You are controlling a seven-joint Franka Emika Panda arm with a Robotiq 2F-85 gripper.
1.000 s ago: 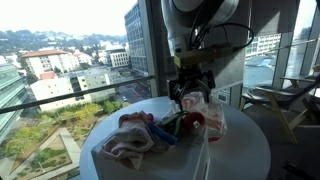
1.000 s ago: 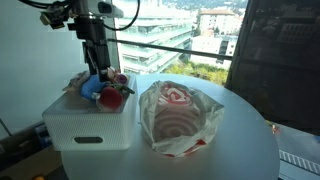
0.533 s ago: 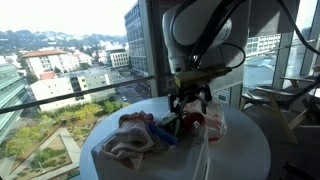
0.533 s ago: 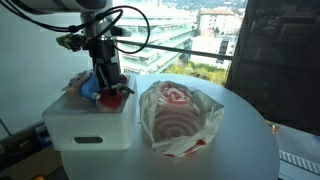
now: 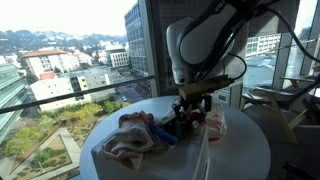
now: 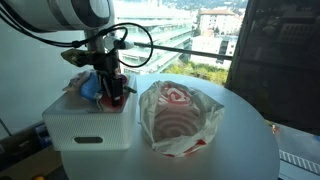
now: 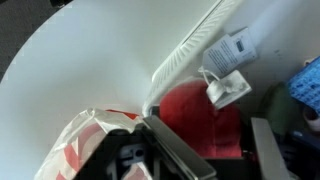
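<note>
My gripper point(image 6: 113, 92) is lowered to the top of a white basket point(image 6: 88, 128) at the table's edge. Its fingers are open and straddle a red cloth item point(image 7: 200, 115) with a white tag point(image 7: 228, 75). The gripper also shows in an exterior view point(image 5: 190, 112) and in the wrist view point(image 7: 222, 152). The red item also shows in both exterior views point(image 6: 114, 101) point(image 5: 196, 122). A blue cloth point(image 6: 90, 88) lies beside it at the top of the basket. I cannot tell whether the fingers touch the red item.
A crumpled white plastic bag with a red print lies on the round white table point(image 6: 240, 150) next to the basket; it also shows in an exterior view point(image 5: 135, 135). Large windows stand close behind the table. The basket rim point(image 7: 195, 45) runs across the wrist view.
The arm has come down: the gripper has sunk from above the basket to its top, onto the red item. The cloths have not moved.
</note>
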